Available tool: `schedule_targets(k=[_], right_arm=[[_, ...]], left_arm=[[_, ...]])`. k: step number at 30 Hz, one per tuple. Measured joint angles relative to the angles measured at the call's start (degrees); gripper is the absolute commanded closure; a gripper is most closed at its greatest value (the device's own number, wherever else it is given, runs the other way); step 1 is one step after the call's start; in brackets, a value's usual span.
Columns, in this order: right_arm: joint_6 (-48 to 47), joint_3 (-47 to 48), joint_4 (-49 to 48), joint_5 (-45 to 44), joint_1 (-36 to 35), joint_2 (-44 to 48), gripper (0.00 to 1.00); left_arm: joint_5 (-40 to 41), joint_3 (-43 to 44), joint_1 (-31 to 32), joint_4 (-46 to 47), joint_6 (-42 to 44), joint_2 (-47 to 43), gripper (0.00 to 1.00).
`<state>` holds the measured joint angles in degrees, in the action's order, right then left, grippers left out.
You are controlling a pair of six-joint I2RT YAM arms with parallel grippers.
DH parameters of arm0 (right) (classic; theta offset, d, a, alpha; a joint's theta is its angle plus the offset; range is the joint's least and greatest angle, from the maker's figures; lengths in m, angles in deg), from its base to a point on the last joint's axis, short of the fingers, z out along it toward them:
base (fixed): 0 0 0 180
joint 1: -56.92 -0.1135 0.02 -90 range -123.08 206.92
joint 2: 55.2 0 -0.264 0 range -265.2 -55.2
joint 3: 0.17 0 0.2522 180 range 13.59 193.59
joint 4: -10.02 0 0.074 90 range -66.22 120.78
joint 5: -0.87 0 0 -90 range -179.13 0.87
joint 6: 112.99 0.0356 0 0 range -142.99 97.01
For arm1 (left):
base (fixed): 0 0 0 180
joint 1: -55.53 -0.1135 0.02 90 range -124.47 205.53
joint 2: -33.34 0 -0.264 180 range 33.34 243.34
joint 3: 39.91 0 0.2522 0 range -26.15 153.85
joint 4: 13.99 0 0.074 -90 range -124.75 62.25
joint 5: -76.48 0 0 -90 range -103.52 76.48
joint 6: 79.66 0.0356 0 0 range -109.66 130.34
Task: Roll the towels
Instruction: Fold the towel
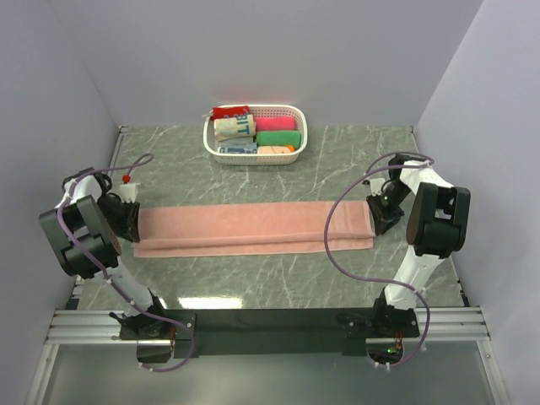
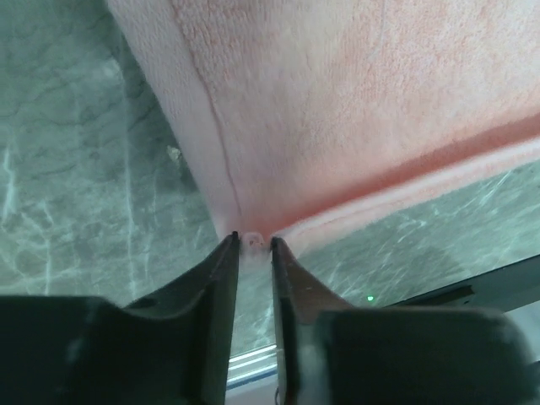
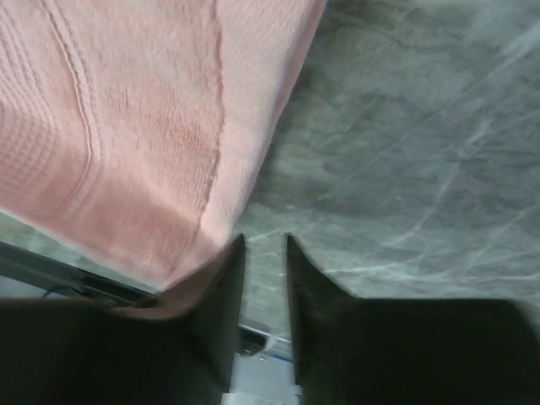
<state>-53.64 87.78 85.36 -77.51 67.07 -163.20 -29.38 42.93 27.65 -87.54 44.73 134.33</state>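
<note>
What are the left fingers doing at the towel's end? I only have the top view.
Observer: In the left wrist view, the left fingers stand slightly apart, and the towel corner sits right at their tips.
Operator: And the right ones?
Observer: The right fingers are apart too, with only bare table showing in the gap.
Operator: Where is the towel there?
Observer: Its edge runs along the outside of one finger, not between them.
</note>
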Motion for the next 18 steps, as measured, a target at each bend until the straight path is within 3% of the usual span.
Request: schedule_targets(k=[2, 6, 12, 18], right_arm=[[-1.11, 0.0, 0.52, -0.11, 0.0, 0.63, 0.54], [-2.34, 1.55, 3.52, 0.68, 0.02, 4.68, 0.53], [-2.62, 11.56, 6.82, 4.81, -0.55, 8.46, 0.64], [-0.07, 10.27, 5.86, 6.34, -5.7, 7.96, 0.67]], left_arm=[[0.17, 0.48, -0.37, -0.92, 1.16, -0.17, 0.57], [-0.55, 3.76, -0.81, -3.8, 3.45, -2.08, 0.51], [-4.7, 12.61, -0.63, -7.08, 5.4, -6.16, 0.56], [-7.08, 10.4, 1.84, -5.97, 4.39, -7.91, 0.62]])
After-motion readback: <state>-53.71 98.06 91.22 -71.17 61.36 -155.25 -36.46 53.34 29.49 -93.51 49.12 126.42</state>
